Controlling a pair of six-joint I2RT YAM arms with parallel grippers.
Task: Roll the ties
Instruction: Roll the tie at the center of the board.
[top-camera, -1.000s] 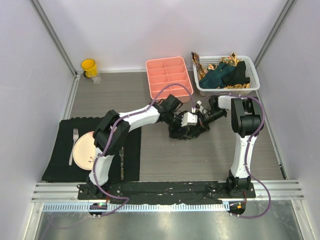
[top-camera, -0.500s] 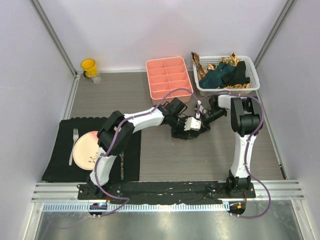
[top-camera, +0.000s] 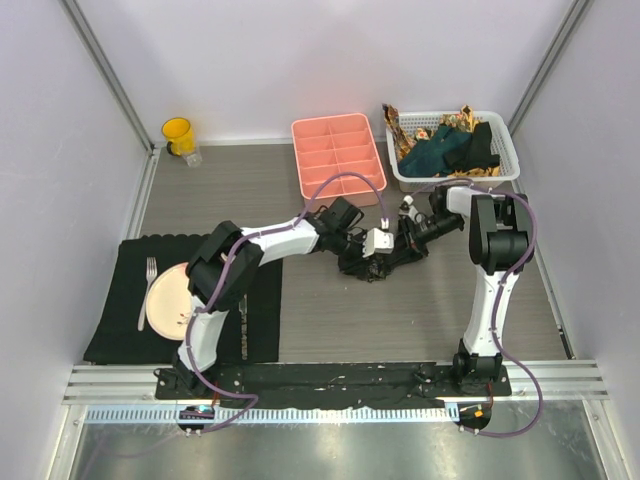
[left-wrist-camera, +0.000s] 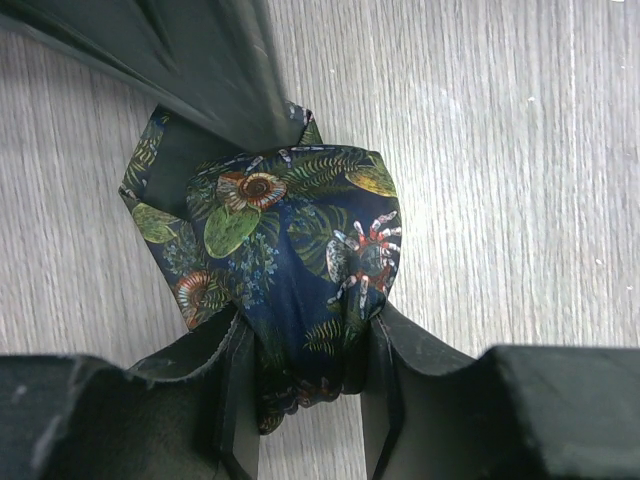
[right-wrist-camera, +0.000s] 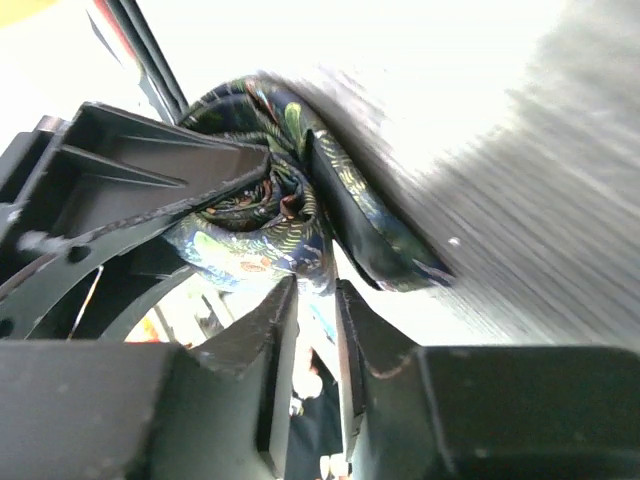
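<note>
A dark tie (left-wrist-camera: 300, 235) with a multicoloured leaf and shell pattern lies rolled into a bundle on the wooden table (top-camera: 420, 310), mid-table in the top view. My left gripper (left-wrist-camera: 308, 395) is shut on the near end of this roll, with fabric pressed between both fingers. My right gripper (right-wrist-camera: 317, 290) comes in from the right. Its jaws stand slightly apart, with only the edge of the tie (right-wrist-camera: 255, 235) at their tips and nothing between the pads. One right finger (left-wrist-camera: 200, 60) lies over the far side of the roll. More ties (top-camera: 450, 148) are heaped in the white basket (top-camera: 507, 150).
A pink divided tray (top-camera: 338, 155) stands behind the roll, beside the basket at the back right. A yellow cup (top-camera: 178, 133) sits at the back left. On the left, a black placemat (top-camera: 115, 310) holds a plate (top-camera: 165, 300) and a fork (top-camera: 146, 290).
My left gripper has closed onto the rolled tie and drawn slightly left. My right gripper, shut before, has parted its jaws a little and shifted slightly right.
</note>
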